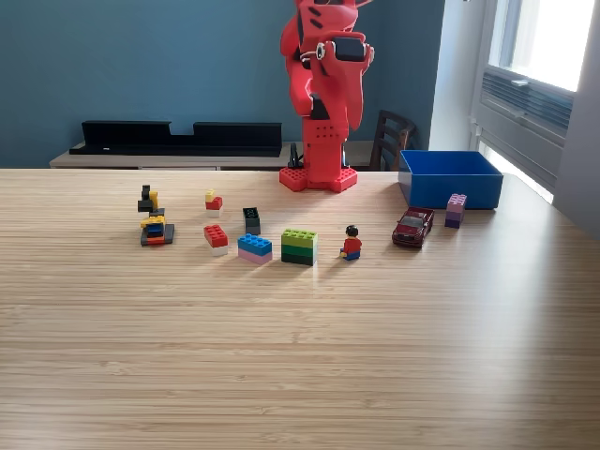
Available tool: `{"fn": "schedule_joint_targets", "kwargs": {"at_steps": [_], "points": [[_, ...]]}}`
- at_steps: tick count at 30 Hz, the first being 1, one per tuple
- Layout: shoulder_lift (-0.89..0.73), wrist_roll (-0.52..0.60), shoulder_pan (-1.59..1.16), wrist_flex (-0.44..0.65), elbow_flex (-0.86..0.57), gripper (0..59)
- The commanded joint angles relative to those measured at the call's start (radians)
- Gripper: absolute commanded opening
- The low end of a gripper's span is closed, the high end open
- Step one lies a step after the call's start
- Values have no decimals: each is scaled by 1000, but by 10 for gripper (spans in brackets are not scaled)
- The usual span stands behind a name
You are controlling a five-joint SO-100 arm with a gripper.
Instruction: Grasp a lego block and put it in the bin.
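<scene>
Several lego blocks lie in a loose row on the wooden table: a green block point(299, 247), a blue-and-pink block point(254, 247), a red-and-white block point(217, 237), a dark block point(251, 220) and a small red-and-yellow one point(214, 201). A purple block point(456, 210) stands in front of the blue bin point(450, 176) at the exterior view's right. The red arm rises tall over its base point(318, 178) at the back. My gripper point(322, 131) hangs down in front of the arm, well above and behind the blocks. It holds nothing I can see, and its jaws blend into the red arm.
A multicoloured stack of bricks point(155, 228) and black pieces point(146, 199) sit at the exterior view's left. A minifigure point(352, 243) and a dark red toy car point(413, 226) stand between the green block and the bin. A chair point(390, 139) is behind the table.
</scene>
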Motion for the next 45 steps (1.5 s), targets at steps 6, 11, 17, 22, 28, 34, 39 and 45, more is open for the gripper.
{"fn": "schedule_joint_targets", "kwargs": {"at_steps": [6, 11, 17, 22, 28, 34, 39, 45], "points": [[-494, -74, -245, 121, -382, 246], [-634, -61, -365, 140, -466, 244], [-762, -58, -476, 144, -546, 247], [-862, -81, -535, 144, -588, 253], [-965, -107, -563, 140, -640, 263], [-1088, -132, -589, 130, -690, 292], [-1190, -150, -621, 118, -718, 303], [-1267, -143, -657, 64, -683, 255]]}}
